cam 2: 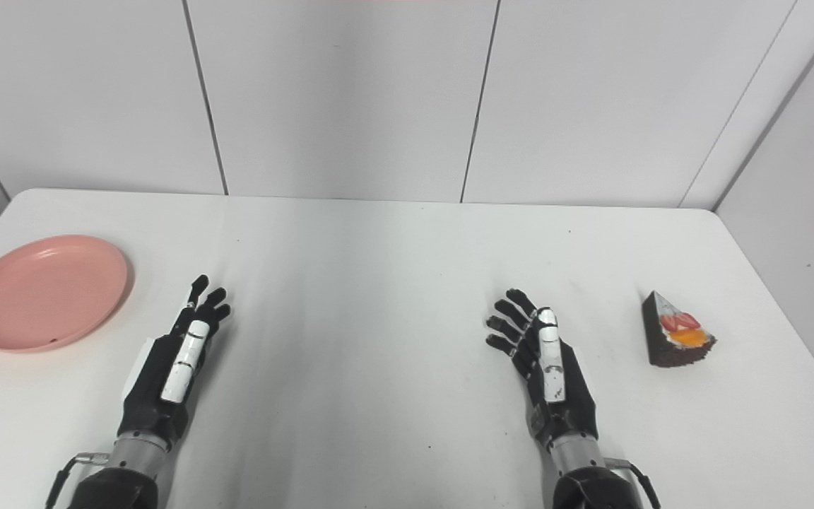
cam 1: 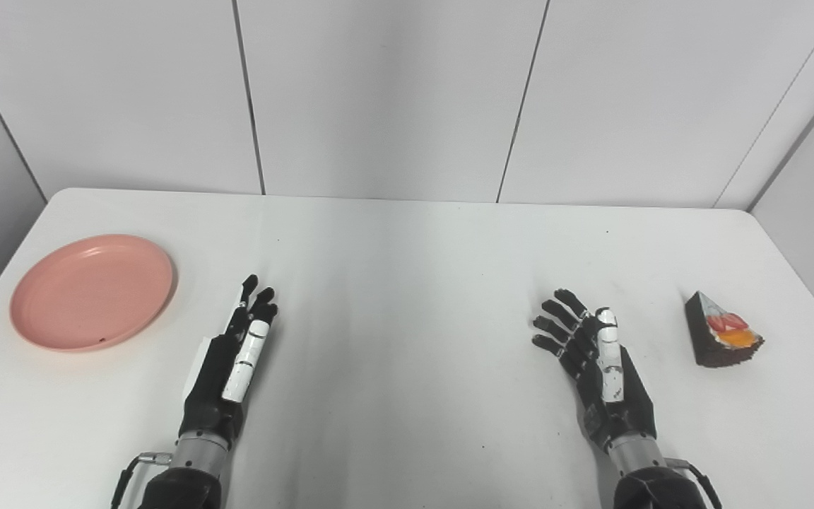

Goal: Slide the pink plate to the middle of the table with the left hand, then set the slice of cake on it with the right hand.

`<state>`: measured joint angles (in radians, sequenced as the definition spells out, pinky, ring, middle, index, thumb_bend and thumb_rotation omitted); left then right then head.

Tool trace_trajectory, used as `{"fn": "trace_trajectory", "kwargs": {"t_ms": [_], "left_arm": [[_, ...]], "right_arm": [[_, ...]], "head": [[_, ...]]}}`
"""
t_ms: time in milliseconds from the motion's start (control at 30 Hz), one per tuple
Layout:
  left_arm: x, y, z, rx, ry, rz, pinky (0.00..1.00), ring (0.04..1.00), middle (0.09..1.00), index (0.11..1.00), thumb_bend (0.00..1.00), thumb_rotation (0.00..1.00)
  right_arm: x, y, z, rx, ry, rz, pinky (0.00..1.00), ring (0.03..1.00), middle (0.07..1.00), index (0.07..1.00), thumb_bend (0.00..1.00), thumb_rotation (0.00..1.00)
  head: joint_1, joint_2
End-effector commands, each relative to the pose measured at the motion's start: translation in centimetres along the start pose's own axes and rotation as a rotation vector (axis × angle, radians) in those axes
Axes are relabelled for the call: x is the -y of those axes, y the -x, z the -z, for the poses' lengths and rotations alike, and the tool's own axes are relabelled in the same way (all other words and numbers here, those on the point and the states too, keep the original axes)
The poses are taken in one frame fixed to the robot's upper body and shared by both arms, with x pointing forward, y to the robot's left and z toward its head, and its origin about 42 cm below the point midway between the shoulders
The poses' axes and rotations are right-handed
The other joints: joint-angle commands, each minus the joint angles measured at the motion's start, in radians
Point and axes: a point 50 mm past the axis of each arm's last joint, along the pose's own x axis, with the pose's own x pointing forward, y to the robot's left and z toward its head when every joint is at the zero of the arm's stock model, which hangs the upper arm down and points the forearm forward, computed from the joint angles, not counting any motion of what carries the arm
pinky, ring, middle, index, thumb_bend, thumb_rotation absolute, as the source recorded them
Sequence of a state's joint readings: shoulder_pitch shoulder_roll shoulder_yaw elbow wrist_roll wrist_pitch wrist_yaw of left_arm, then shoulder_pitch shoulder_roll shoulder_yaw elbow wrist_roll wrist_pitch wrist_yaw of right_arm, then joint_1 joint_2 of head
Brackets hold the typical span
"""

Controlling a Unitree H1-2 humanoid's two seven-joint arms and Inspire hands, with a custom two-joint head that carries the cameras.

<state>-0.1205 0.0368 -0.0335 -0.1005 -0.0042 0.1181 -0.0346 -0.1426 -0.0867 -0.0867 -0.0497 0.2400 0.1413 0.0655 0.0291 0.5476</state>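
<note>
The pink plate [cam 1: 92, 292] is lying left of and slightly beyond the left hand [cam 1: 232, 360], apart from it; both the left and the right hand [cam 1: 601, 364] are resting released, holding nothing.

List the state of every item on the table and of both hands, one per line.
pink plate: empty, at the table's left edge, untouched.
slice of cake: on the bare table at the right, not held.
left hand: open, holding nothing.
right hand: open, fingers spread, holding nothing.

Plate [cam 1: 92, 292] far left, cake slice [cam 1: 721, 331] far right
</note>
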Motion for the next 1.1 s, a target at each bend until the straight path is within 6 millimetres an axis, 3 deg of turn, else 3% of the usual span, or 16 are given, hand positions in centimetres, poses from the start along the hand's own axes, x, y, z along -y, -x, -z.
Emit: {"fn": "trace_trajectory", "kwargs": {"t_ms": [0,767,900,1067], "left_arm": [[0.2,-0.7,-1.0,0.039,-0.014,0.023,1.0,0.944,0.964,1.0,0.59,0.92],[0.3,-0.5,-1.2,0.028,-0.005,0.023,1.0,0.947,0.964,1.0,0.6,0.9],[0.3,-0.5,-0.9,0.027,-0.009,0.027,1.0,0.947,0.962,1.0,0.6,0.91],[1.2,-1.0,0.0,0.017,-0.013,0.016,0.99,0.948,0.963,1.0,0.56,0.92]], "right_arm": [[0.1,-0.2,-0.2,-0.002,0.003,-0.005,0.78,0.801,0.84,0.854,0.85,1.0],[0.0,0.0,-0.4,-0.001,0.004,-0.008,0.77,0.797,0.837,0.847,0.86,0.99],[0.1,0.0,0.0,-0.004,0.008,-0.008,0.77,0.8,0.839,0.85,0.86,0.99],[1.0,-0.4,0.7,-0.012,0.002,-0.007,0.78,0.799,0.843,0.857,0.85,1.0]], "head": [[0.0,0.002],[-0.001,0.006],[0.012,-0.014],[0.111,-0.072]]}}
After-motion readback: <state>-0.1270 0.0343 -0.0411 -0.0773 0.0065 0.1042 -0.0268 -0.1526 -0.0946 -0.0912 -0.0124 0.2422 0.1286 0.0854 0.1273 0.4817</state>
